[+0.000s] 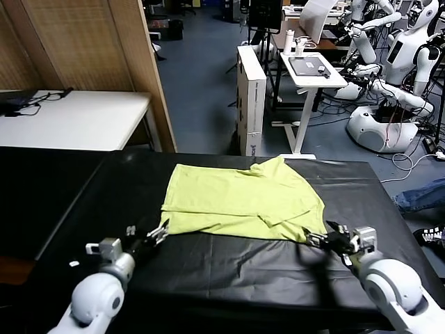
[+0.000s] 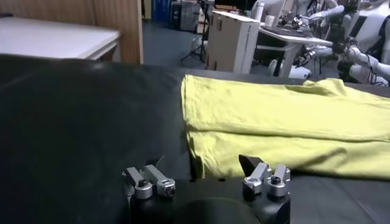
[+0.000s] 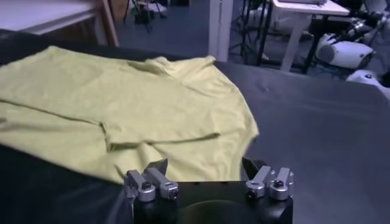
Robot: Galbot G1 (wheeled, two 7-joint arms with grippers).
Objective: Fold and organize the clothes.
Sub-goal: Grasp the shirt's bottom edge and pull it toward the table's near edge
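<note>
The lime yellow-green T-shirt [image 1: 240,200] lies on the black table [image 1: 229,268], partly folded, with a sleeve flap on its right part. My left gripper [image 1: 158,232] is open at the shirt's near left corner, low over the table. In the left wrist view the shirt [image 2: 286,125] lies just past the left gripper [image 2: 207,167]. My right gripper [image 1: 314,239] is open at the shirt's near right corner. In the right wrist view the shirt [image 3: 140,106] spreads before the right gripper [image 3: 204,167], whose fingers straddle its near hem. Neither gripper holds cloth.
A white table [image 1: 69,118] stands at the back left beside a wooden partition [image 1: 139,62]. A white cardboard box [image 1: 252,97] and a small white desk [image 1: 309,69] stand behind the black table. Other robots [image 1: 400,62] stand at the back right.
</note>
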